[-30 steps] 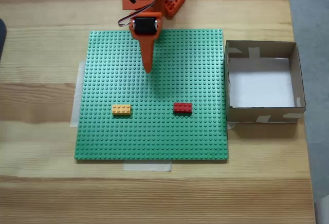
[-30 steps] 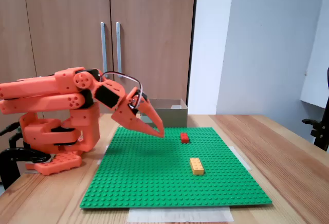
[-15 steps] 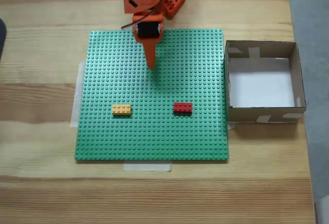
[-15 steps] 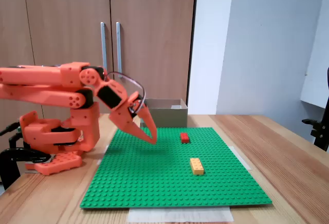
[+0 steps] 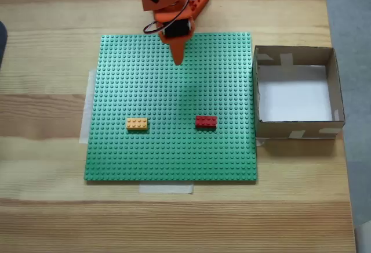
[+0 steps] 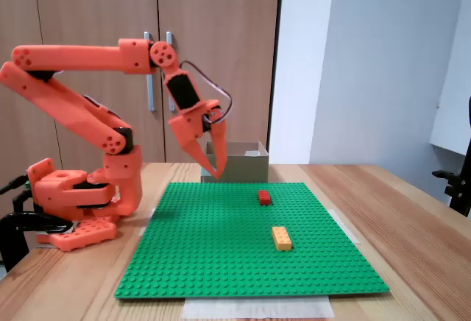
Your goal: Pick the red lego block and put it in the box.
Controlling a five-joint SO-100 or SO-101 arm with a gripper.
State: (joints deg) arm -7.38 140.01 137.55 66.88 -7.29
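Gripper [image 5: 178,60] clenched, empty, raised; red lego block [image 5: 206,122] nearer and slightly right, long axis left-right.

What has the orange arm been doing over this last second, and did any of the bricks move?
The arm lifted: the gripper rose from just above the green baseplate to well above it, taking hold of nothing. The red lego block, the yellow brick and the box stayed put.

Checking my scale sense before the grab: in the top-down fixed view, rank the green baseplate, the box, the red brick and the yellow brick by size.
1. Green baseplate
2. Box
3. Red brick and yellow brick: look alike, no ranking.
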